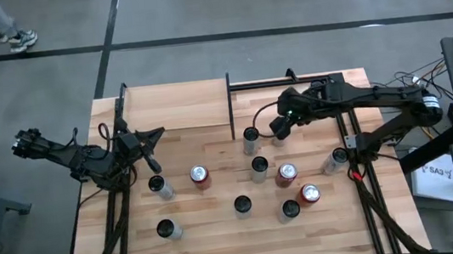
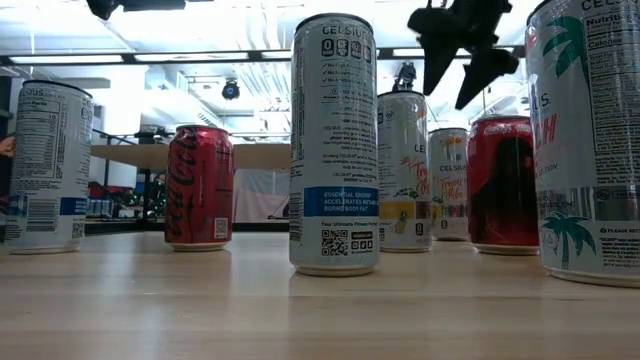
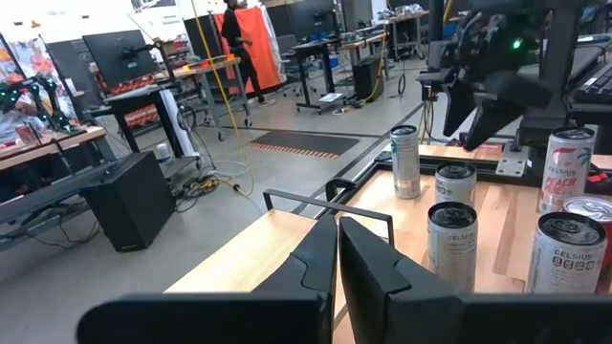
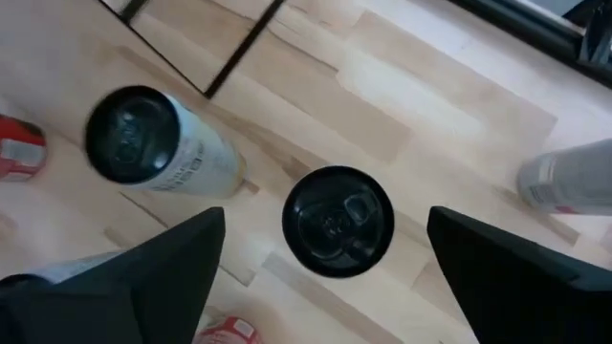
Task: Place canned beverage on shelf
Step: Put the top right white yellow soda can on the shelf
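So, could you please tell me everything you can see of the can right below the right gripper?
The can stands upright on the pale wood tabletop, seen from straight above: a round dark lid with a pull tab inside a thin metal rim; its side is hidden. The right gripper hovers over it, fingers open on either side, not touching. Another can stands nearby, apart.

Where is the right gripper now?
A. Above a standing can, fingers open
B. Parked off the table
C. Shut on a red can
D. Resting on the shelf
A: the right wrist view shows the right gripper with its fingers spread on either side of a can seen from above, not touching it.
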You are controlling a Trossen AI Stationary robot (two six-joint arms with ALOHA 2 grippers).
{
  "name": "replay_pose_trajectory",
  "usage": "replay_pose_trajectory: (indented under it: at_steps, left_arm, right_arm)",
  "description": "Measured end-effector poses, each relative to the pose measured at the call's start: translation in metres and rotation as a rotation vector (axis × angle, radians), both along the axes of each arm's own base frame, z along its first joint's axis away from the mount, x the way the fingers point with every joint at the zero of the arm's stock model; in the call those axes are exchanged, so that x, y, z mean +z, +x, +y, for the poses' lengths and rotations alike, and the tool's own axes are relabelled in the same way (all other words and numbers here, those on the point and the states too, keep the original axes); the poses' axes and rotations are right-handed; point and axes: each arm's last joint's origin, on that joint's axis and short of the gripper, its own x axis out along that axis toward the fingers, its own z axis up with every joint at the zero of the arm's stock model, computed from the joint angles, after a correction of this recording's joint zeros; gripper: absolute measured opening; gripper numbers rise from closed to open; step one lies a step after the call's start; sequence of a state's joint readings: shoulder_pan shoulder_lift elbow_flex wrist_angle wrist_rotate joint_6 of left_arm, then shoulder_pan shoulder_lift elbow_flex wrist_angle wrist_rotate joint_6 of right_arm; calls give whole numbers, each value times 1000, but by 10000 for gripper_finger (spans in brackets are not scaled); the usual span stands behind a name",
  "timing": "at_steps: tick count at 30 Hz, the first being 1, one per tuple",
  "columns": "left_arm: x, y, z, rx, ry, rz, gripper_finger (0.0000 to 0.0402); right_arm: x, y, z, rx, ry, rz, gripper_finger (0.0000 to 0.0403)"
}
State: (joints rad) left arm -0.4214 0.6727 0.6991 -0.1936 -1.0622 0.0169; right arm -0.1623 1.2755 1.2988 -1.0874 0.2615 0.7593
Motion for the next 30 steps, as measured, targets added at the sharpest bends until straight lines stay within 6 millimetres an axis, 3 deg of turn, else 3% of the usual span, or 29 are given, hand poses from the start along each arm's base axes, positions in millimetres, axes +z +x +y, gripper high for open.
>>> replay_pose_trajectory:
  at_steps: [8,17,22,27,30]
  left_arm:
    - [0,0,0,0,0,0,0]
    - [0,0,0,0,0,1,0]
    - [0,0,0,0,0,1,0]
    - [0,0,0,0,0,1,0]
    - [0,0,0,0,0,1,0]
  right_arm:
    - [-29,21,-6,-37,30,117,352]
    - [-56,31,-11,-70,63,286,343]
    - [-61,34,-12,-60,64,304,311]
    - [-59,32,-11,-61,64,297,244]
    - [-55,29,-11,-60,65,292,243]
